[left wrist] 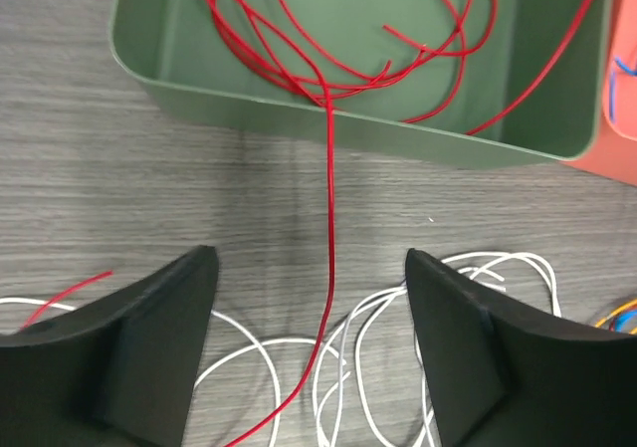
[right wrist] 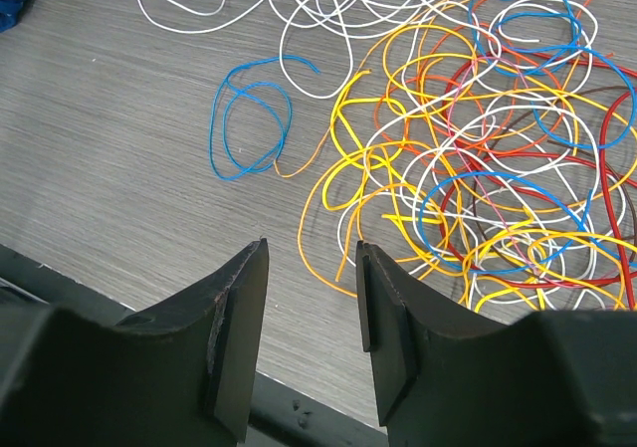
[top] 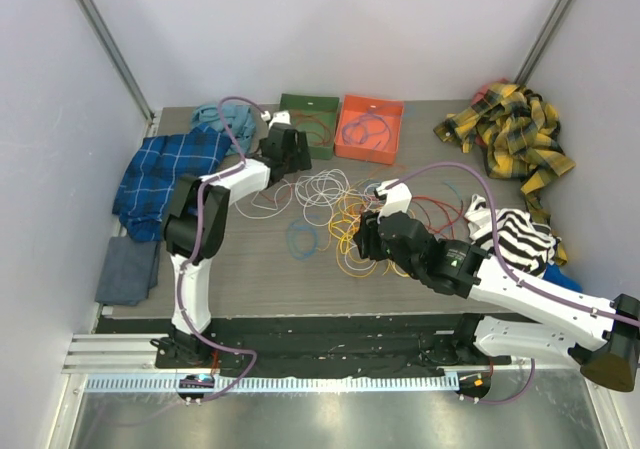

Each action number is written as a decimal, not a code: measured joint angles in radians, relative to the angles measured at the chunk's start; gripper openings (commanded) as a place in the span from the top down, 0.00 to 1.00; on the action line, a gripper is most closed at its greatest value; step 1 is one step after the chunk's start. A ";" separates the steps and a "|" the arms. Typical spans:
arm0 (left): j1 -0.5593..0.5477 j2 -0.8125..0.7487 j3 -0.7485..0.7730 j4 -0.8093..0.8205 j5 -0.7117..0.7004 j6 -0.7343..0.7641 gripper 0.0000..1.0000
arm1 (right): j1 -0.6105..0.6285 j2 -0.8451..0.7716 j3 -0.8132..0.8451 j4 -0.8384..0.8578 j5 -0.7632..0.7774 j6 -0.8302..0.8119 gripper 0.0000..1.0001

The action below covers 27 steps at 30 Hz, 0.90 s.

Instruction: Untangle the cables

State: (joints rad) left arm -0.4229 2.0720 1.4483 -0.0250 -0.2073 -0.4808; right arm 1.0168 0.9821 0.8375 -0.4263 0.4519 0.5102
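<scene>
**Desk:** What did the left side show?

**Operator:** My left gripper (left wrist: pixel 309 260) hung low over the table (left wrist: pixel 119 168), just short of the green bin (left wrist: pixel 299 118). Its fingers were spread wide and held nothing. One red cable (left wrist: pixel 328 218) came out over the bin's near wall and ran between the fingers, touching neither. Beneath them, white cables (left wrist: pixel 348 367) looped on the table.

**Desk:** And the bins?

**Operator:** The green bin held only red cable, most of it coiled inside, with that one length draped out over the wall. The orange bin (top: pixel 345 147), just beside it to the right, held a bluish loop. I could not make out more.

**Desk:** How did you expect them to handle?

**Operator:** Light, limp and thin, I judged. They seemed likely to slip from a loose pinch and to drag their neighbours along. I reckoned a free end or an outlying loop was the safest place to take hold, away from the crossings.

**Desk:** The right side?

**Operator:** The tangle (right wrist: pixel 478 168) of yellow, orange, red, white and blue lay mid-table, with a blue loop (right wrist: pixel 249 118) at its left fringe. My right gripper (right wrist: pixel 311 248) hovered at its near side. The fingers were about half open with nothing between them.
</scene>
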 measured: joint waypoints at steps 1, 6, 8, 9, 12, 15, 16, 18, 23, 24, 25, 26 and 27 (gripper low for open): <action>0.000 0.009 0.004 -0.001 0.000 -0.004 0.34 | 0.000 0.000 0.000 0.000 0.000 0.000 0.52; 0.000 0.056 0.008 -0.013 0.014 -0.019 0.62 | 0.000 0.005 0.000 0.000 0.002 -0.004 0.53; 0.000 0.060 0.005 -0.027 0.023 -0.017 0.74 | 0.000 0.007 0.000 0.000 0.002 -0.006 0.53; 0.000 0.056 0.000 -0.027 0.026 -0.018 0.81 | 0.000 0.007 0.000 0.000 0.002 -0.007 0.53; 0.000 0.032 -0.033 -0.024 0.029 -0.014 1.00 | 0.000 0.007 0.000 0.000 0.003 -0.008 0.53; 0.000 -0.012 -0.059 -0.037 0.024 -0.002 1.00 | 0.000 0.007 0.000 0.000 0.002 -0.007 0.53; 0.000 -0.025 -0.056 -0.039 0.023 0.004 1.00 | 0.000 0.007 0.000 0.000 0.002 -0.007 0.54; 0.000 -0.051 -0.039 -0.048 0.015 0.018 1.00 | 0.000 0.006 0.000 0.000 0.002 -0.006 0.54; 0.000 -0.116 0.061 -0.062 -0.010 0.043 1.00 | 0.000 0.000 -0.002 0.000 0.002 -0.003 0.54; 0.000 -0.128 0.092 -0.062 -0.012 0.047 1.00 | 0.000 -0.004 -0.004 -0.001 0.002 -0.003 0.54; 0.000 -0.138 0.128 -0.063 -0.015 0.050 1.00 | 0.000 -0.008 -0.005 -0.001 0.002 -0.003 0.54; 0.000 -0.145 0.169 -0.063 -0.018 0.052 1.00 | 0.000 -0.011 -0.005 0.000 0.002 -0.003 0.54; 0.000 -0.147 0.216 -0.064 -0.018 0.055 1.00 | 0.000 -0.013 -0.005 -0.001 0.002 -0.003 0.54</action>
State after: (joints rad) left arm -0.4225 1.9251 1.6646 -0.0887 -0.2256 -0.4263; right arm 1.0168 0.9691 0.8330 -0.4271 0.4541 0.5076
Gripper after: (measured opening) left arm 0.025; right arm 0.459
